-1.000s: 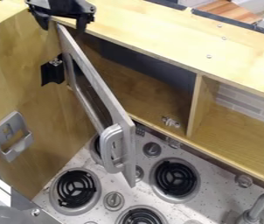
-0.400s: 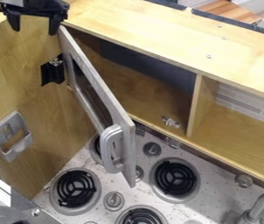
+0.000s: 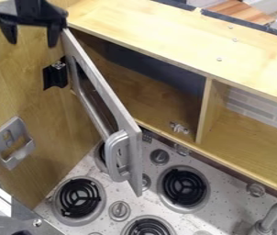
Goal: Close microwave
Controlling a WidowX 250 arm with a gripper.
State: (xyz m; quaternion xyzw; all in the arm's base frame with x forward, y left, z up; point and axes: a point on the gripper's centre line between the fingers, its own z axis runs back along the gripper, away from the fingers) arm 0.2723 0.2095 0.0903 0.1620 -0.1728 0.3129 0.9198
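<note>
The black gripper [image 3: 30,40] hangs at the upper left, left of the top of the microwave door, with its two fingers spread apart and nothing between them. The grey microwave door [image 3: 102,78] stands swung out from the cabinet at a steep angle, with a window in it. Its grey handle [image 3: 112,158] is at the lower, free end, over the stove. Behind the door, the microwave compartment [image 3: 156,98] lies exposed, with a small metal catch [image 3: 179,128] near its front edge.
A wooden side wall [image 3: 18,87] with a black bracket [image 3: 55,75] and a grey holder [image 3: 11,143] stands at left. Below are stove burners [image 3: 80,198] and knobs [image 3: 119,210]. A faucet [image 3: 275,215] is at lower right; the cabinet top [image 3: 165,34] runs along the upper side.
The gripper has moved left across the top of the door and, most recently, slightly down. The door has not moved.
</note>
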